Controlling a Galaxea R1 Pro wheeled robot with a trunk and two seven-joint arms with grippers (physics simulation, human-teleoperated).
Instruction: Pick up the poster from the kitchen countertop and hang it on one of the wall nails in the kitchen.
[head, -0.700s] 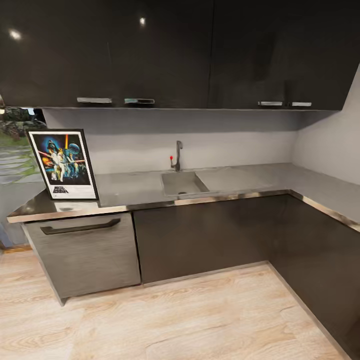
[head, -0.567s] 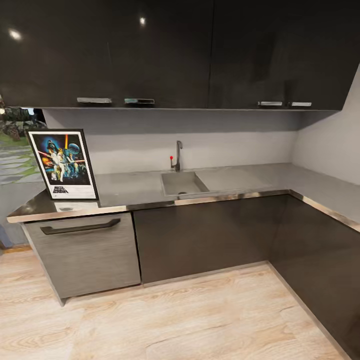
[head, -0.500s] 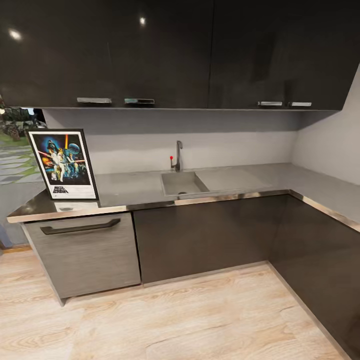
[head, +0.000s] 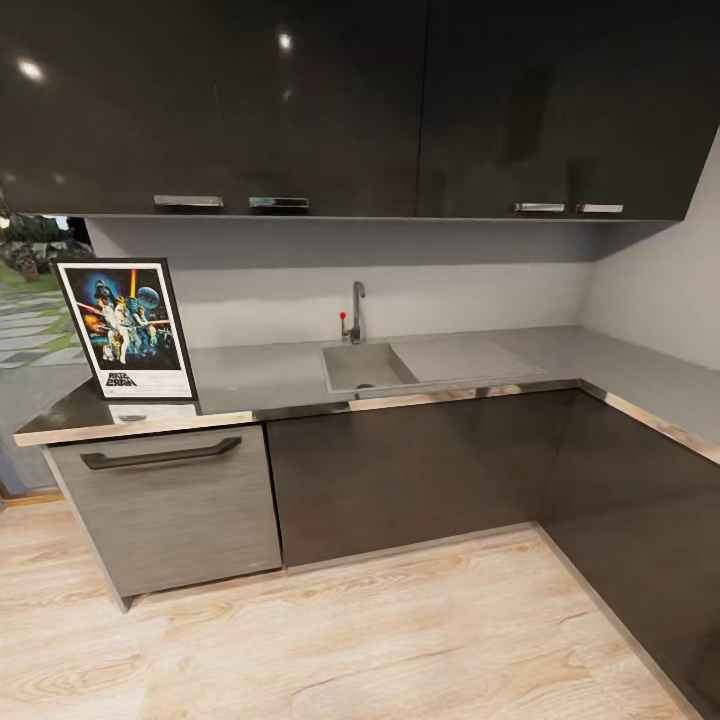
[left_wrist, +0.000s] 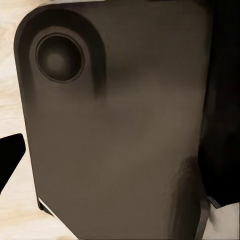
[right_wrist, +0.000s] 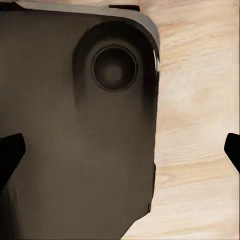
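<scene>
On the surface's far left end: the poster (head: 127, 329) stands upright, leaning back, untouched.
Surface: the kitchen countertop (head: 270, 375), sink (head: 366, 366) and tap (head: 354, 312) mid-run.
Pincers: dark fingertips at the edges of both wrist views, over wood floor (right_wrist: 195, 125) and the robot's own dark body (left_wrist: 120, 130); released or clenched, I cannot tell.
Poster relative to pincers: well apart, no reach begun.
Done: nothing yet, by my judgement.
Left: approach, grasp, find a wall nail, hang.
</scene>
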